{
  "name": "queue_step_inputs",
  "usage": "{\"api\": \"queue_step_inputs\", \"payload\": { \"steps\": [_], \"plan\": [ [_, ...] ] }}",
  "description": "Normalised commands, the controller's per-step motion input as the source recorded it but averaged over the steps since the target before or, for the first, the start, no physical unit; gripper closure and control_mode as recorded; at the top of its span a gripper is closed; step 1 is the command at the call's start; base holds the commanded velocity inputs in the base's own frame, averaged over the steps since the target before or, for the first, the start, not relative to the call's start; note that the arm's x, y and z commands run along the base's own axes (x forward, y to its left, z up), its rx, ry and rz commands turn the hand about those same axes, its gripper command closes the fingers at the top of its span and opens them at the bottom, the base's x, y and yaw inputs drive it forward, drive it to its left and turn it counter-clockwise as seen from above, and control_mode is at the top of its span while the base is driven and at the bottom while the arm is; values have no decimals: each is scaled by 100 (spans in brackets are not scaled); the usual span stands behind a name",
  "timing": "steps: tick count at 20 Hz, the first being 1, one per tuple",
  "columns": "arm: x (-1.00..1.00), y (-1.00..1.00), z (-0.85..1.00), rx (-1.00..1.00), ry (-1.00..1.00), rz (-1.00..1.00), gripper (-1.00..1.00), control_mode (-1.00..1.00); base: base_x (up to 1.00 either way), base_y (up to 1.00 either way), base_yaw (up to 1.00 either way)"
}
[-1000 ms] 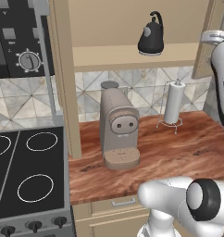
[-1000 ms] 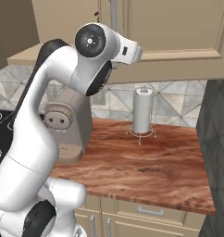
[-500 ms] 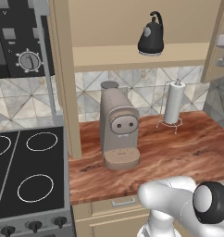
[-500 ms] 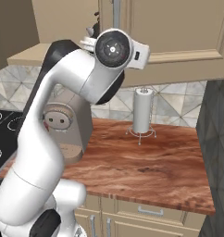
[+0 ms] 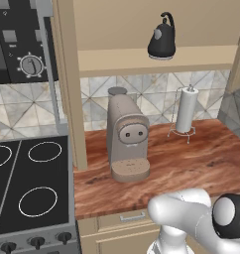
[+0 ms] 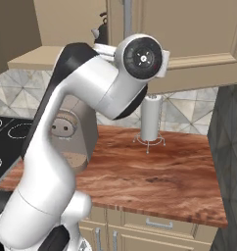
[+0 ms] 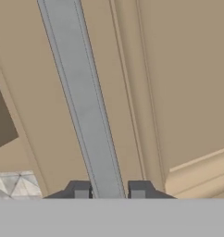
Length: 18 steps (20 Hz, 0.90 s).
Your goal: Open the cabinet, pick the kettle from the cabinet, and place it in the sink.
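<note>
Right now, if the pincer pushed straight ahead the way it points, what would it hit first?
Probably the beige wooden cabinet door. The pincer already straddles that door's long silver bar handle, with the panel just behind; depth is unclear.

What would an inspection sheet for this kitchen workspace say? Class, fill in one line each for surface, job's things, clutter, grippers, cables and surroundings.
Surface: reddish wood countertop, nothing spilled.
Job's things: cabinet open on the left base view's side; kettle upright on its inner shelf; sink nothing seen.
Clutter: coffee machine and paper towel holder standing on the countertop.
Grippers: gripper shut on the cabinet door's handle, one fingertip on each side of the bar.
Cables: nothing seen.
Surroundings: stovetop, patterned tile backsplash, drawers below.
</note>
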Motion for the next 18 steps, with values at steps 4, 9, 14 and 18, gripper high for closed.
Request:
{"api": "queue_step_inputs", "payload": {
  "steps": [4, 9, 14, 18],
  "plan": [
    [-45, -17, -7, 0, 0, 1, 100, -100, 0, 0, 0],
    [-39, -12, -11, 0, 1, 0, 100, -100, 0, 0, 0],
    [-35, -4, -18, -1, 1, 0, -100, -100, 0, 0, 0],
    [-18, -1, -22, -1, 4, 0, -100, -100, 0, 0, 0]
  ]
}}
